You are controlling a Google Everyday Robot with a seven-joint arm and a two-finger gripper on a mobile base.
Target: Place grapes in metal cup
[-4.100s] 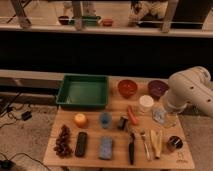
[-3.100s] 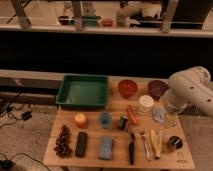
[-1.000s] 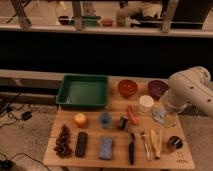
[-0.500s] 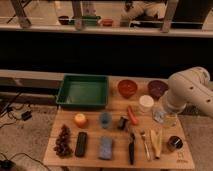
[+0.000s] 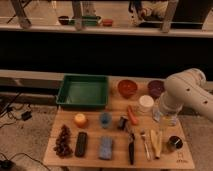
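The grapes (image 5: 63,141), a dark reddish-purple bunch, lie at the front left of the wooden table (image 5: 115,160), next to a black bar (image 5: 81,144). The metal cup (image 5: 174,143), small and dark, stands at the front right corner. My white arm (image 5: 187,94) curves in from the right. My gripper (image 5: 164,118) hangs at its lower end over the table's right side, between the white cup (image 5: 146,103) and the metal cup. It is far from the grapes.
A green tray (image 5: 65,92) sits at the back left, with a red bowl (image 5: 127,88) and a purple bowl (image 5: 156,88) at the back right. An orange ball (image 5: 80,119), blue cup (image 5: 105,119), carrot (image 5: 132,116), blue sponge (image 5: 105,148) and utensils (image 5: 145,145) fill the middle and front.
Nothing on the table has moved and my arm has shifted slightly to the left. A person behind the far railing has shifted too.
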